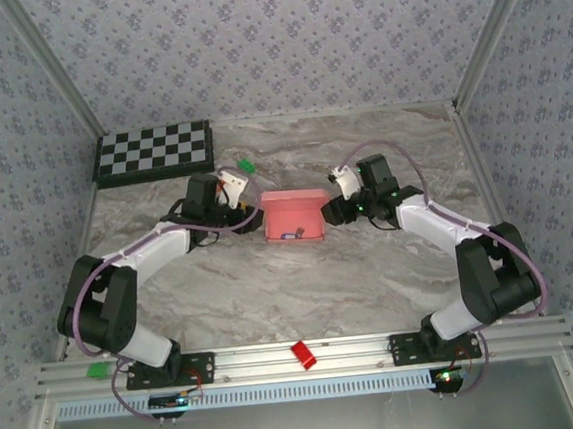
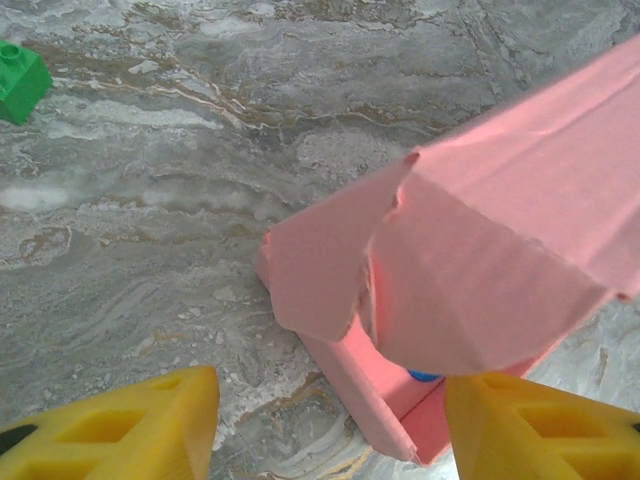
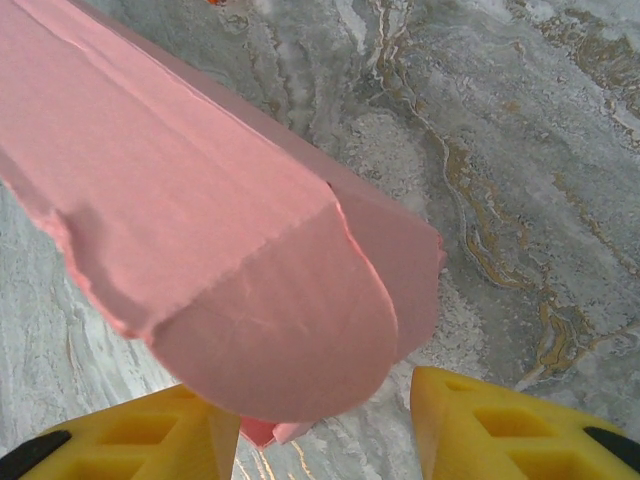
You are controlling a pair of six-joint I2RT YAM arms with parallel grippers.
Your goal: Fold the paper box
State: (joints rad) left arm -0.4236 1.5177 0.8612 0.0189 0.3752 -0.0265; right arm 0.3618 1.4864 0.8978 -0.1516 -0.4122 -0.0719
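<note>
Top external view: a checkerboard [image 1: 154, 152] is lying at ten o'clock of the paper box [image 1: 294, 217], with a green block [image 1: 246, 166] nearer at eleven. The left hand [image 1: 249, 218] is hovering at the box's nine o'clock edge, fingers [image 2: 150, 420] standing spread around a rounded end flap. The box is sitting mid-worktop [image 1: 274, 296]. At three o'clock the right hand [image 1: 332, 210] is likewise standing spread, fingers [image 3: 480, 420] flanking the other flap.

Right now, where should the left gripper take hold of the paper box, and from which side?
Probably the big rounded end flap of the paper box, approached end-on from the left arm's side: it sticks out as loose thin card toward the open left gripper.
</note>
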